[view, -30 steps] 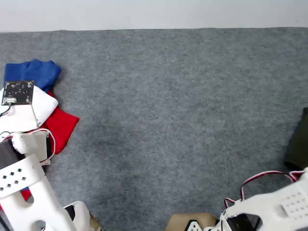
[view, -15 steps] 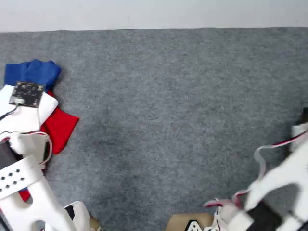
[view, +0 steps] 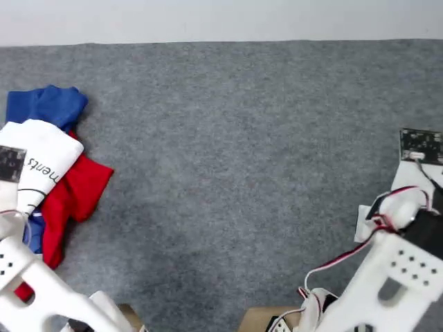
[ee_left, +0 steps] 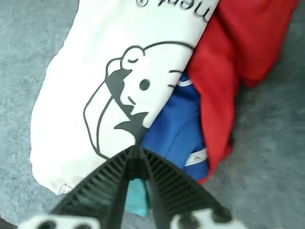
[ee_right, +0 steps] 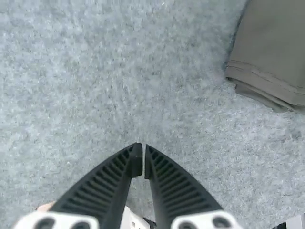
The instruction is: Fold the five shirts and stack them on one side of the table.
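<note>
Currently your left gripper (ee_left: 136, 149) is clenched, tips meeting, with nothing between them. It hangs over the edge of the white shirt (ee_left: 95, 71), where the blue shirt (ee_left: 171, 129) shows beneath. A sliver of teal cloth (ee_left: 139, 200) lies under the jaws, and the red shirt (ee_left: 228, 62) lies beside the blue. In the high view this heap sits at the left edge of the frame, unfolded.

Your right gripper (ee_right: 143, 149) is also clamped on nothing, above bare grey mat (ee_right: 95, 71). A folded olive shirt (ee_right: 271, 52) lies near it.

Judgement: the step in hand is picking the next shirt.
- Open the left jaws before you descend.
- Pinch only the white top layer, at a hem and not mid-panel, so the blue does not come along.
- Draw it to the open middle of the mat and flatten it before any fold.
</note>
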Controlling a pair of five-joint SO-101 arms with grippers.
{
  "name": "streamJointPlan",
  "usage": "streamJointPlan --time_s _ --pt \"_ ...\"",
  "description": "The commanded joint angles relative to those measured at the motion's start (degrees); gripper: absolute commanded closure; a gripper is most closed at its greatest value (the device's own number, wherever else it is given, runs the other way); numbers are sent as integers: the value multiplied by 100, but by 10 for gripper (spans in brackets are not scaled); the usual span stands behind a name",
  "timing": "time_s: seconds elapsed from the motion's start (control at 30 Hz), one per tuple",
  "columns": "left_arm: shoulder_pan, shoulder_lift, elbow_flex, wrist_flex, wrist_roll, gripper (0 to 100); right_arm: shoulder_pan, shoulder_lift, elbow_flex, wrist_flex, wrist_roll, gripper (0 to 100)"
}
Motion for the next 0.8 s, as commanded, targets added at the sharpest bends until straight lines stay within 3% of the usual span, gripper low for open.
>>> streamJointPlan --time_s 0.0,0.2,0.37,0.63,0.77 --pt "-220 -53 470 -791 -299 952 -57 -338 -26 224 -70 988" --pt "-220 -53 1218 -1574 -1002 848 -31 -593 -9 233 -70 988" --pt "-220 -53 1464 -2725 -1380 810 -31 -813 0 242 -62 988" --pt "-185 -53 2536 -4747 -1952 808 -31 -866 0 242 -44 988" --pt "-176 -53 3073 -5292 -2198 810 -31 -866 0 242 -44 988"
